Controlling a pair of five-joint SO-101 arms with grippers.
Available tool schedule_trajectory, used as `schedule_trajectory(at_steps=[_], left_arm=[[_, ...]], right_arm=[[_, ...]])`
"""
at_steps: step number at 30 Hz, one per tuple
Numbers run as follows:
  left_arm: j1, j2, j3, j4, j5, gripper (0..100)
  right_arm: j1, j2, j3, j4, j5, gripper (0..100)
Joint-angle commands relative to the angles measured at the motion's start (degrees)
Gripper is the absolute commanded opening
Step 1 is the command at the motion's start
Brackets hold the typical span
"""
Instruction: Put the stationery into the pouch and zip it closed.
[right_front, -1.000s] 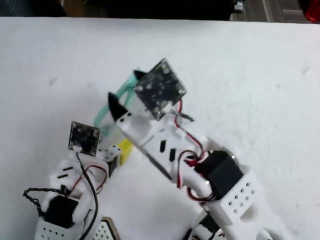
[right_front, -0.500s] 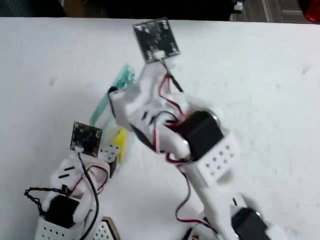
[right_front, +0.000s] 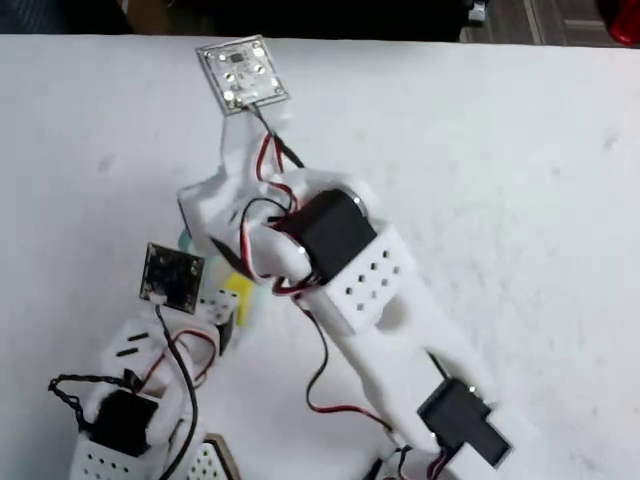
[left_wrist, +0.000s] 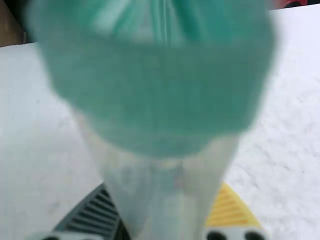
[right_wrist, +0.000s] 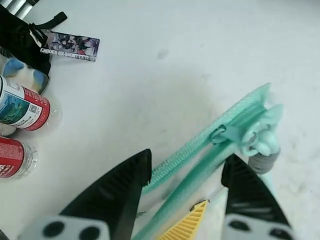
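The right end effector (right_wrist: 189, 159) hangs released, its black fingers spread over the green zipper (right_wrist: 200, 144) of the pouch (left_wrist: 160, 100). The left end effector (left_wrist: 162, 212) grips the pouch's end on the white bench (right_wrist: 150, 70).

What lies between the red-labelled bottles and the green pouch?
Bare white table, as the right wrist view shows; nothing sits between the bottles and the pouch.
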Motion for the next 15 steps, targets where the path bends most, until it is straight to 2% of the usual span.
schedule_trajectory(at_steps=[1,9,13,15], left_arm=[[1.36,-0.40,-1.32,-0.79,-0.53,14],[1.45,-0.48,-4.04,0.70,-3.96,14],[1.45,-0.48,-4.92,0.70,-4.13,14],[1.45,-0.48,-4.92,0.62,-4.13,14]], right_arm=[[0.40,1.27,-1.49,0.57,-0.35,21.0],[7.78,6.29,-1.67,0.57,-0.35,20.7],[8.13,8.92,-1.67,3.30,0.09,20.3],[8.13,9.54,-1.67,5.23,0.09,15.9]])
